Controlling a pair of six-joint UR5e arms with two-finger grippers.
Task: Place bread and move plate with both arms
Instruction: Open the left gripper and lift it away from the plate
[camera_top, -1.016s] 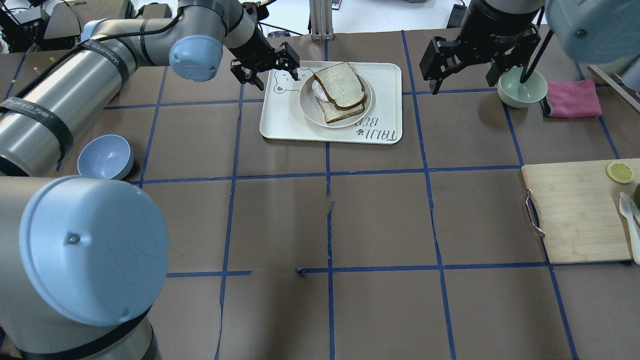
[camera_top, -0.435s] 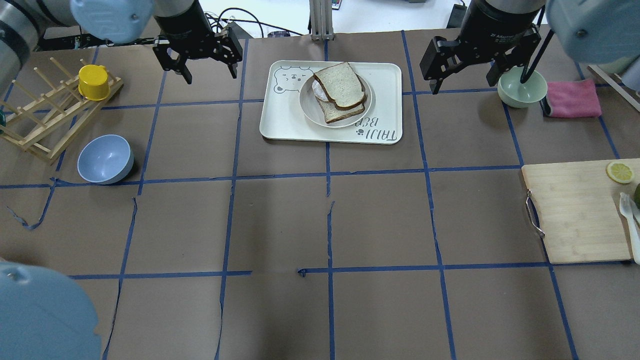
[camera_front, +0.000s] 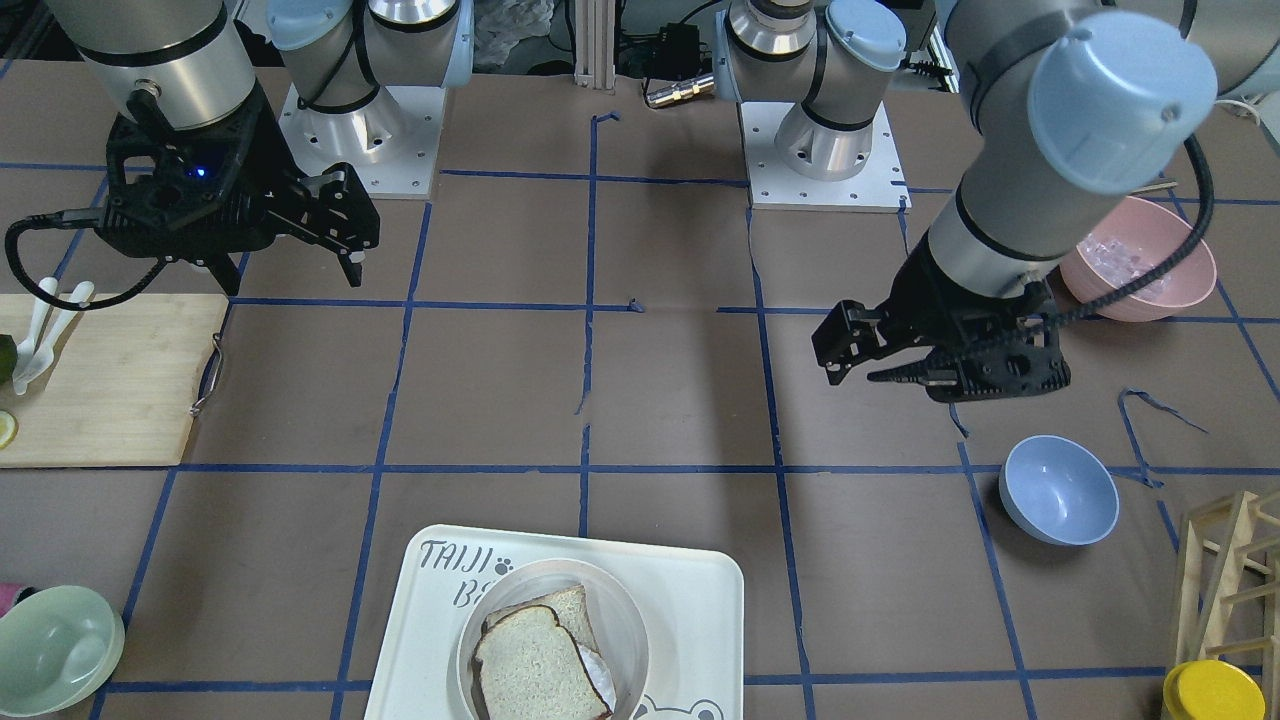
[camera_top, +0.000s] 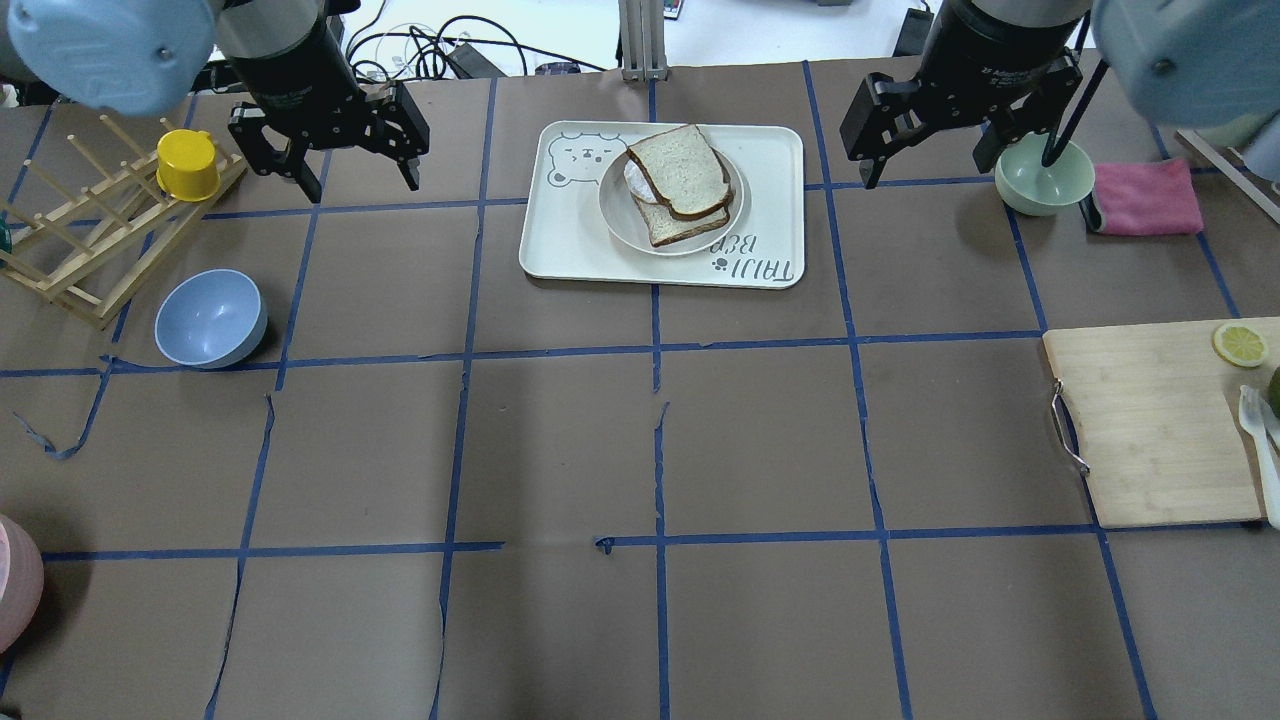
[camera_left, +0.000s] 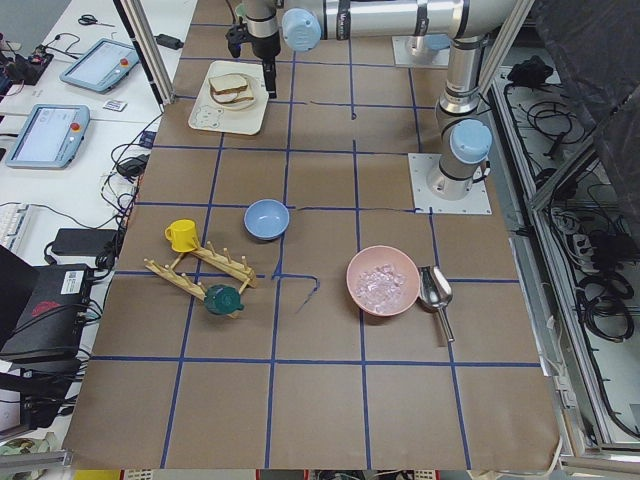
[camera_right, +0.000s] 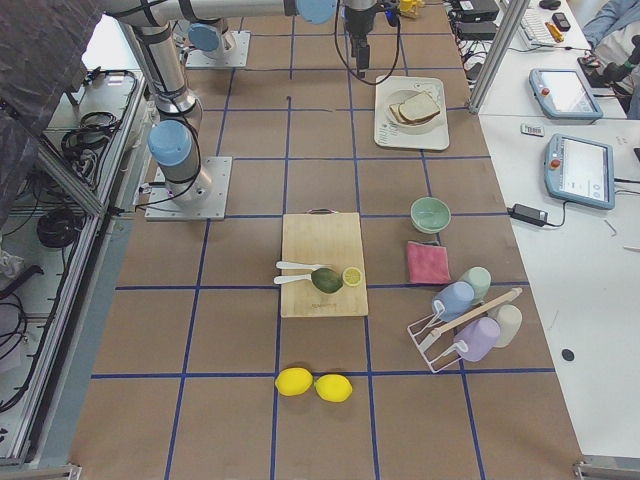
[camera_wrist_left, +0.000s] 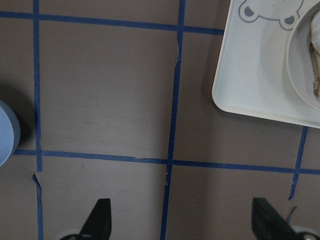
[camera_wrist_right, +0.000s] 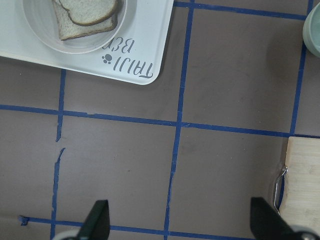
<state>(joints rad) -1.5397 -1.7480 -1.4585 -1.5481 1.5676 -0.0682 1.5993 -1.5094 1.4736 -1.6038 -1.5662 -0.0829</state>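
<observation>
Two black two-finger grippers of mine, the left gripper (camera_top: 360, 178) and the right gripper (camera_top: 925, 165), hung with fingers spread wide. Between them, well apart from both, the pale, brown-crusted bread slice (camera_top: 680, 168) lay on the filling and a second slice, on the round cream-white plate (camera_top: 612, 212). Its long axis ran near-to-far, slightly skewed, with the domed end nearer me.

I see a brown bench (camera_top: 760, 440) w/ blue tape grid. White tray (camera_top: 570, 240) far centre. Left side: blue bowl (camera_top: 210, 318) near wooden rack (camera_top: 70, 270), yellow cup (camera_top: 187, 164) at its far end. Right side: green bowl (camera_top: 1043, 175) beside pink cloth (camera_top: 1145, 197), cutting board (camera_top: 1150, 430) w/ lemon slice (camera_top: 1240, 344).
</observation>
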